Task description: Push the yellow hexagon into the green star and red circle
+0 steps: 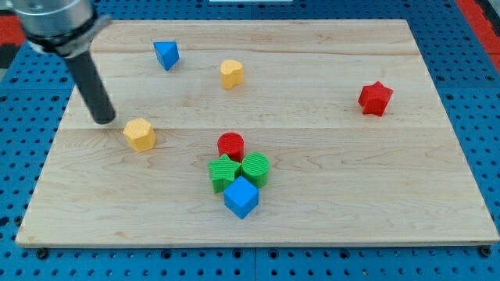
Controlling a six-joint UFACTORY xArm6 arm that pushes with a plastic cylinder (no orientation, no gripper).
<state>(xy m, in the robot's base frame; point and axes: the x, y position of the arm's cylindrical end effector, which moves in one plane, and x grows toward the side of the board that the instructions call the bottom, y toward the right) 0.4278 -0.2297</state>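
Blue is the colour nearest the view's bottom: a blue cube is seen touching the lower edge of a tight cluster. Just above it, a green star and a green cylinder are set side by side, and a red circle is tucked against their upper sides. All 4 pieces appear to be touching.

To the view's left of that cluster, the yellow hexagon is found on bare wooden board, clearly apart from the red circle and green star. Its sides look near equal, so no real long axis can be made out; 1 flat face seems turned toward the view's bottom right, though this is hard to tell.

Just up and left of the hexagon, my tip is planted on the board, near the block but not seen to touch it. No hand or jaws are carried by the rod, so nothing is spread, pressed or pinched.

The approach step is judged to be in hand, with the push not yet begun. A drive toward the view's right and slightly down is called for, kept through the hexagon's middle so that it is not spun aside.

Farther off, a red star is seen at the right, and a yellow block and a blue triangle near the top.
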